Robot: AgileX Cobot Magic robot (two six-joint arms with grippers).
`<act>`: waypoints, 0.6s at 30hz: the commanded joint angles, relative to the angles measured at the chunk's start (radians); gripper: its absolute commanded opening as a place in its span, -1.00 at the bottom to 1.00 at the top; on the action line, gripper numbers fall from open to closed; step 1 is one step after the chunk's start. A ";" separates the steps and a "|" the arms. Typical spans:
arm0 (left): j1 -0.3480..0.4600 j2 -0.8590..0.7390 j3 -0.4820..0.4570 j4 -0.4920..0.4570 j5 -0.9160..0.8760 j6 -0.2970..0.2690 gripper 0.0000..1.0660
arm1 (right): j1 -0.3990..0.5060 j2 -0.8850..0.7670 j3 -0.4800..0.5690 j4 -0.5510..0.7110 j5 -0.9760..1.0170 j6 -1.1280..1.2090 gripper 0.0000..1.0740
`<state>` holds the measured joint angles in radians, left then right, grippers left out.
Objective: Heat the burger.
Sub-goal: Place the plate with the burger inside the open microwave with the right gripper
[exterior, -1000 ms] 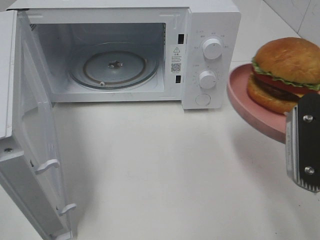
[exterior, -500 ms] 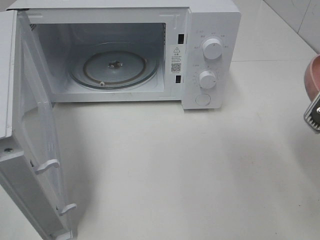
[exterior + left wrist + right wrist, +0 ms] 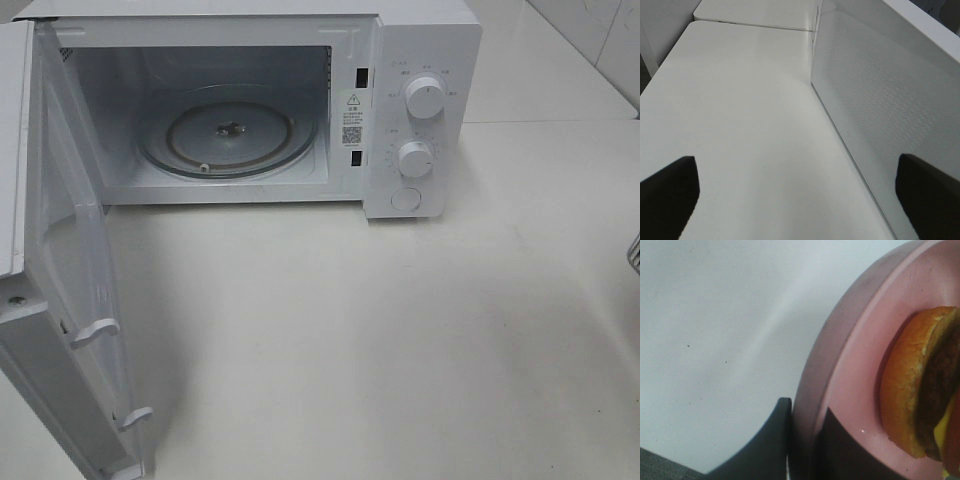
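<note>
The right fingers point(image 3: 802, 450) clench the pink plate's point(image 3: 840, 375) rim, burger point(image 3: 920, 390) aboard and off the overhead view's right edge; left fingers point(image 3: 790, 195) spread; best carry it level into the open microwave point(image 3: 230, 140).

A white desk point(image 3: 400, 340) carries a white microwave point(image 3: 420, 40), which stands at its far side. The microwave's door point(image 3: 60, 300) hangs wide open toward the near left, showing the glass turntable point(image 3: 228, 135) inside. Two round knobs point(image 3: 425, 98) sit on its right-hand panel. The desk's surface in front of the microwave is smooth and pale.
</note>
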<state>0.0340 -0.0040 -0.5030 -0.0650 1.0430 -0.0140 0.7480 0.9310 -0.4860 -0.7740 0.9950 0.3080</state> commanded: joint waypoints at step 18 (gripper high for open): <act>0.004 -0.017 0.003 -0.007 -0.010 0.002 0.87 | -0.002 0.331 -0.108 -0.114 0.173 0.278 -1.00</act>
<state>0.0340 -0.0040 -0.5030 -0.0650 1.0430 -0.0140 0.7480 1.2590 -0.5840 -0.8170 1.1280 0.5720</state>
